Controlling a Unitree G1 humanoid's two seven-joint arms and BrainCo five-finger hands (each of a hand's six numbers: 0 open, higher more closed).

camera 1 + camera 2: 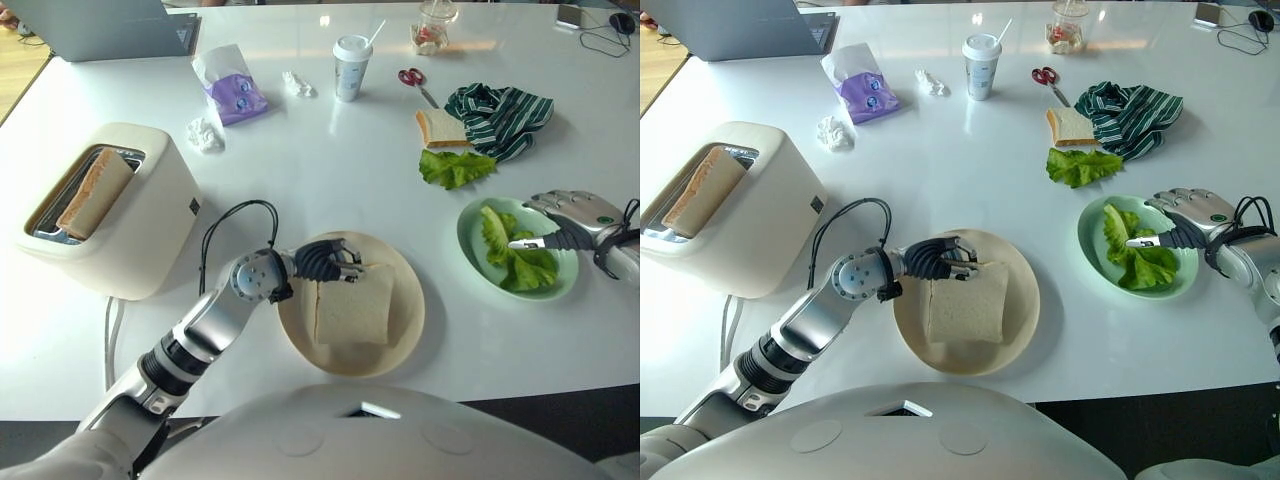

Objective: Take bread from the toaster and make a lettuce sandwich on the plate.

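Observation:
A cream toaster (pixel 140 230) stands at the left with one bread slice (pixel 93 192) sticking out of its slot. In front of me a second slice (pixel 352 305) lies flat on the tan plate (pixel 405 335). My left hand (pixel 322 262) hovers over that slice's upper left edge, fingers curled. At the right, lettuce leaves (pixel 520 262) lie in a green dish (pixel 468 228). Over the dish's right rim hovers my right hand (pixel 568 220), fingers spread, with one fingertip (pixel 520 243) touching the lettuce.
Farther back lie another bread slice (pixel 440 128), a lettuce leaf (pixel 455 168) and a striped cloth (pixel 502 115). A lidded cup (pixel 351 68), scissors (pixel 415 82), a tissue pack (pixel 232 88), a jar (pixel 435 25) and a laptop (pixel 100 25) line the far side. My left arm's cable (pixel 235 212) loops beside the plate.

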